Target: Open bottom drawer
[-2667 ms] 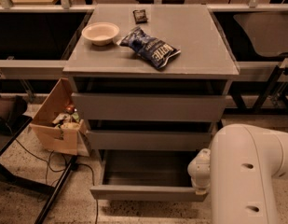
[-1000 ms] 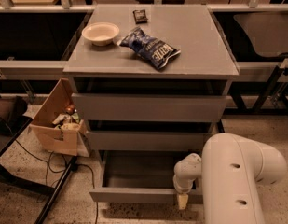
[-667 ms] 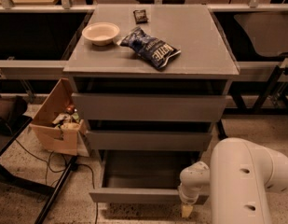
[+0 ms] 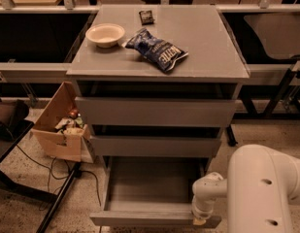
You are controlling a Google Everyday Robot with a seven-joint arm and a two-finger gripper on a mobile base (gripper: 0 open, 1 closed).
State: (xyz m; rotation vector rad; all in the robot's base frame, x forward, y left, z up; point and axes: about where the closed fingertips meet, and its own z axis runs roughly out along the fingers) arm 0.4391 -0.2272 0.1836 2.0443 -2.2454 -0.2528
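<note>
Gripper [image 4: 200, 221] sits low at the right end of the bottom drawer's [image 4: 149, 219] front panel, at its top edge (hold cannot be told) — drawer stands pulled well out, so the pull looks nearly done — next move: let go, withdraw clear.

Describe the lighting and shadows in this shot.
Camera view: warm, even light on the cabinet top, faint sheen on the chip bag, no harsh glare. Camera view: gaps above the two upper drawers sink into deep shadow; the open bottom drawer has a dim but readable tray. Camera view: the tool, at that drawer's front right end, shows pale like the arm.
</note>
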